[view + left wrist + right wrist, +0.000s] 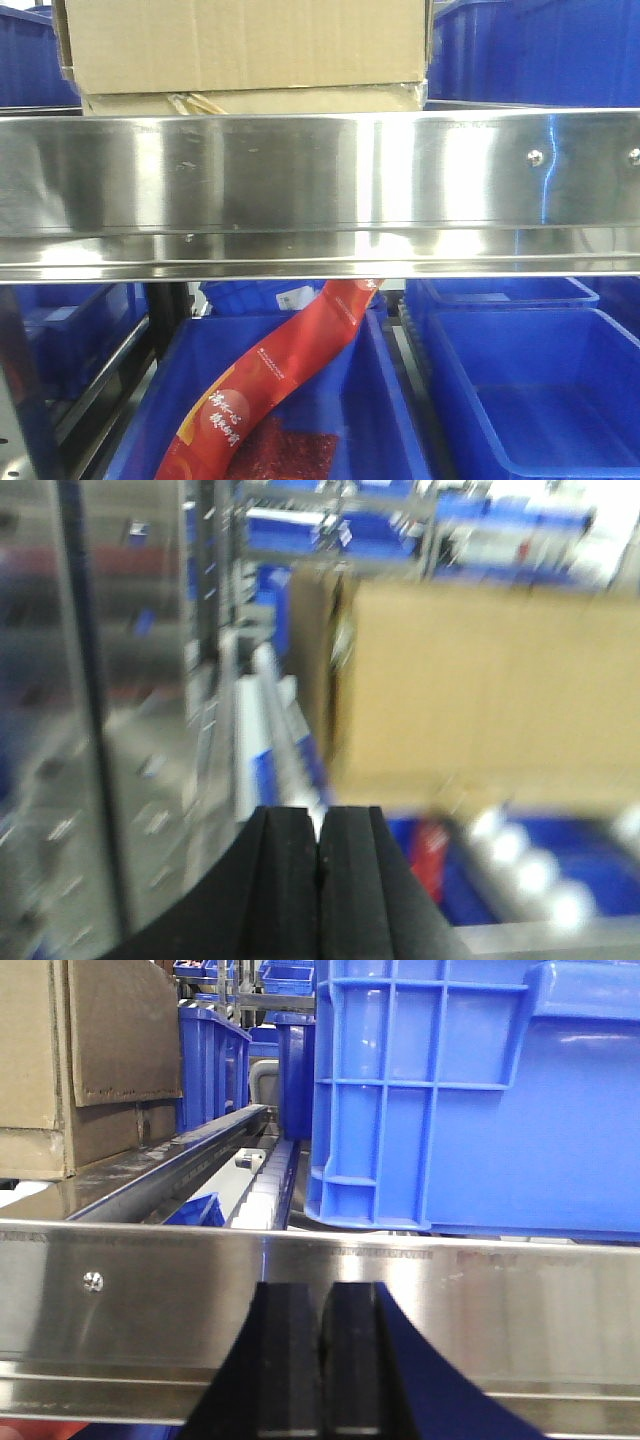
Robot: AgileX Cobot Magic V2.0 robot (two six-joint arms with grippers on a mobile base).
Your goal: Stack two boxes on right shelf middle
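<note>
The shelf point(300, 190) was seen across the whole front view as a broad shiny steel rail. One open box stood on it toward the left, its flaps hanging down over its sides. Blue bins point(530, 50) were stood beside the box on the same tier, and further bins point(530, 390) were seen below, one holding a red packet point(270, 390).

In the left wrist view, which was blurred, the left gripper point(319, 880) was shown with its pads pressed together and nothing between them. The right gripper point(322, 1360) was likewise closed on nothing, in front of the rail point(150, 1280).
</note>
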